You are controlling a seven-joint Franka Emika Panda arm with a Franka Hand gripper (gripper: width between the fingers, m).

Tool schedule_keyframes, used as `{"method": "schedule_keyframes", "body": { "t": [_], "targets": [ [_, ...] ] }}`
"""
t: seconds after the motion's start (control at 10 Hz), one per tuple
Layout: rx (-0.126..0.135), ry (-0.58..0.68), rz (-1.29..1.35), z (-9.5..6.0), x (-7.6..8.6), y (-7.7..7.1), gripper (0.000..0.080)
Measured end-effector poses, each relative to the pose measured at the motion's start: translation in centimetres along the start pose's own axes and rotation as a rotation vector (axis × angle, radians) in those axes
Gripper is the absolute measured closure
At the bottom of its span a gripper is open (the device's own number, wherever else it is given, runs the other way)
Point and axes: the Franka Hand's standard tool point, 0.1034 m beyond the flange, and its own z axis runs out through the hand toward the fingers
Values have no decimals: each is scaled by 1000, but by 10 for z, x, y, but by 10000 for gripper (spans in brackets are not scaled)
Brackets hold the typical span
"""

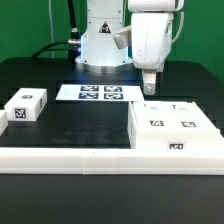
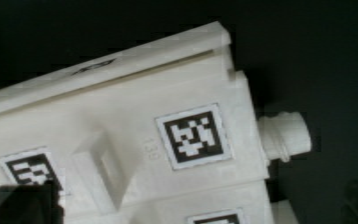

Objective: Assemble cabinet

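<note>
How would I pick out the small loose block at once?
On the black table, the cabinet fills the exterior view's right. The block sits beside another, partly visible one at that view's left edge, small and boxy, unlike the flat marker board.

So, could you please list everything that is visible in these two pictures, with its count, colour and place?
cabinet: one, white with black-and-white tags, on the table at the exterior view's right; it fills the wrist view.
round knob: one, white, sticking out of the cabinet's side in the wrist view.
small blocks: two, white, at the exterior view's left.
long low rail: one, white, along the table's near side.
marker board: one, white with several tags, flat in the middle.
table: one, black, under everything.
arm: one, white, reaching down from behind the marker board.
gripper: one, open and empty, above the cabinet's far edge.
</note>
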Motion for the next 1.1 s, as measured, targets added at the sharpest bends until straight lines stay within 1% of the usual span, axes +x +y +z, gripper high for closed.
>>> {"method": "schedule_keyframes", "body": {
  "t": [0.1,0.3,0.4,0.5,0.6,0.7,0.8,0.9,1.0,1.1],
  "targets": [
    [1,0,2,0,0,0,2],
    [3,3,132,0,1,-1,2],
    [-1,7,177,0,1,-1,2],
    [-37,55,335,2,4,-3,2],
    [-39,64,389,7,1,-10,2],
    [-33,73,501,9,0,-11,2],
    [-43,98,597,10,4,-12,2],
    [-28,105,715,12,4,-17,2],
    [-16,107,751,13,1,-16,2],
    [-7,113,842,13,2,-16,2]
  ]
}}
